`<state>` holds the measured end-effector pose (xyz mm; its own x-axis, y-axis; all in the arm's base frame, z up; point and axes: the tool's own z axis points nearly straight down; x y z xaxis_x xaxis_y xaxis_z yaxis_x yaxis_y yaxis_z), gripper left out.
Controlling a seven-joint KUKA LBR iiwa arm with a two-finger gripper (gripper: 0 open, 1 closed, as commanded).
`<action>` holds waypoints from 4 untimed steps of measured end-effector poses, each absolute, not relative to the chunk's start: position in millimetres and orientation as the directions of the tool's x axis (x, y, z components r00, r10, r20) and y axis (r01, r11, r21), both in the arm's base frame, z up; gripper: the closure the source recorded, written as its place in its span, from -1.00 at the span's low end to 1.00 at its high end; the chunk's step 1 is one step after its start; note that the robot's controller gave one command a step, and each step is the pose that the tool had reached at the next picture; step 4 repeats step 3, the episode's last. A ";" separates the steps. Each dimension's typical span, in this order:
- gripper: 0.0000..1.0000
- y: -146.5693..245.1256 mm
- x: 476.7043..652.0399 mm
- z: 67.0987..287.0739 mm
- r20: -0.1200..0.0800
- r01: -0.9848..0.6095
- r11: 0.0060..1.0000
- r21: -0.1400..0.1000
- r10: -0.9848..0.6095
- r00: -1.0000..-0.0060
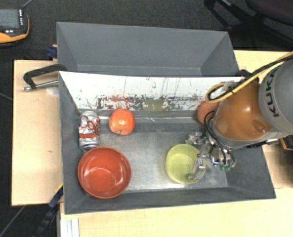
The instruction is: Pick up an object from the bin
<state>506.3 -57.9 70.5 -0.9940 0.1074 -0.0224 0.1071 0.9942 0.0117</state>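
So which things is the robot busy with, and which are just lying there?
Part of the job:
- gripper
- green cup, right under the gripper

Just lying about:
- red bowl
- drink can
- orange-red apple

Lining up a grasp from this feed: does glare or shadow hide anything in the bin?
Camera view: glare whitens the grey metal bin's back wall, with streaky reflections along its base; the round yellow-green cup, red bowl, orange-red apple and red-and-silver can read plainly; the arm's orange cover, not shadow, hides the right rear corner beyond the gripper.
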 end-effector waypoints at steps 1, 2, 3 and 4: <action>-1.00 -22.4 528.5 70.9 -0.031 -0.041 0.999 0.010 -0.041 -0.999; -1.00 -59.1 497.7 70.4 -0.029 -0.017 1.000 0.010 -0.016 -0.999; -1.00 -37.5 561.7 71.5 -0.040 0.027 1.000 0.014 0.028 -0.999; -1.00 -37.5 561.7 71.5 -0.040 0.027 1.000 0.014 0.028 -0.999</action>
